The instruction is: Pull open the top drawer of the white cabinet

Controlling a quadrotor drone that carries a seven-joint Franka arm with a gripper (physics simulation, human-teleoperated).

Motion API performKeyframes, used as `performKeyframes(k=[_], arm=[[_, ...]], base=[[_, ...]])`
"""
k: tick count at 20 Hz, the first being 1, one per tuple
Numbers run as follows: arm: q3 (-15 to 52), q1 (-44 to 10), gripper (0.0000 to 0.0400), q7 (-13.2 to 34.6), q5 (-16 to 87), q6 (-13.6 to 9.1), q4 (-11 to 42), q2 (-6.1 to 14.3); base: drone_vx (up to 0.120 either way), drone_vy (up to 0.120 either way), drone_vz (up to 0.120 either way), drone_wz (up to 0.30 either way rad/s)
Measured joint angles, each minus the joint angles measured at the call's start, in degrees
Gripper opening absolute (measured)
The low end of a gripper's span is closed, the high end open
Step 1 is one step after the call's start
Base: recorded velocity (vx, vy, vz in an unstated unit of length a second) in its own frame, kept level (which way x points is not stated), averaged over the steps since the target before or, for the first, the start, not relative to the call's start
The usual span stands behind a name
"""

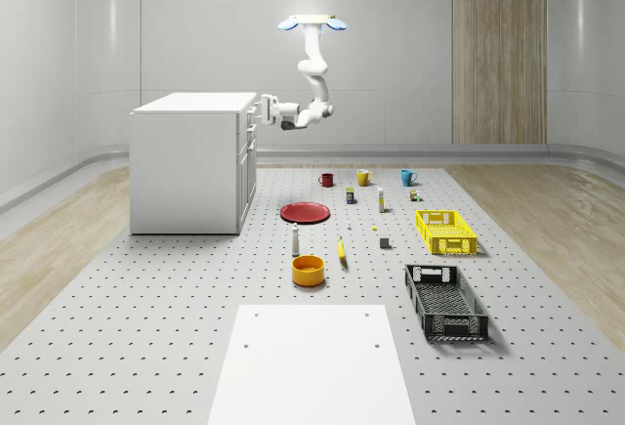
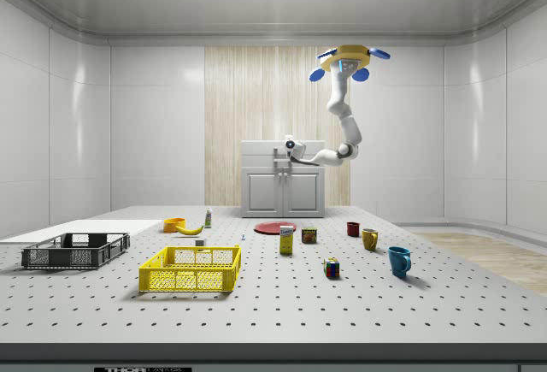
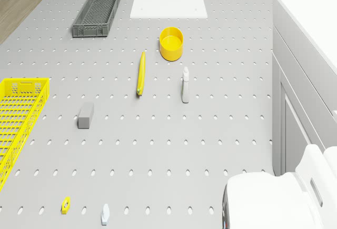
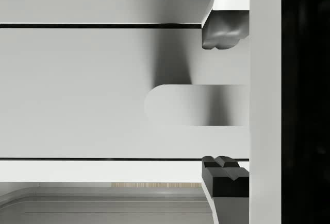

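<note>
The white cabinet (image 1: 186, 166) stands at the whole-scene view's left, its drawer fronts facing the objects on the floor. My drone (image 1: 312, 22) hovers high in front of the cabinet, and its arm bends down toward the cabinet front. My gripper (image 1: 261, 110) is at the top drawer front, just under the cabinet top. In the wrist view the drawer's rounded handle (image 4: 175, 104) lies between my two fingertips (image 4: 221, 33), with a gap on each side. My gripper (image 4: 224, 103) is open around the handle. The top drawer looks flush with the cabinet front.
On the perforated floor in front of the cabinet lie a red plate (image 1: 306, 212), a spray bottle (image 1: 295, 239), a yellow bowl (image 1: 308, 270) and a banana (image 1: 342, 250). Mugs (image 1: 363, 177), a yellow crate (image 1: 446, 232), a black crate (image 1: 445, 301) and a white board (image 1: 308, 366) lie farther away.
</note>
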State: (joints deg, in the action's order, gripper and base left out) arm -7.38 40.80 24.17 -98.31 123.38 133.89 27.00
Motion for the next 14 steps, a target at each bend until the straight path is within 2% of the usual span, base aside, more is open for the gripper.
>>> performKeyframes(k=[14], arm=[[3.4,-4.2,0.0305,0.1,-1.1,-1.6,0.1,-0.3]], base=[[0.000,0.000,0.000,0.000]])
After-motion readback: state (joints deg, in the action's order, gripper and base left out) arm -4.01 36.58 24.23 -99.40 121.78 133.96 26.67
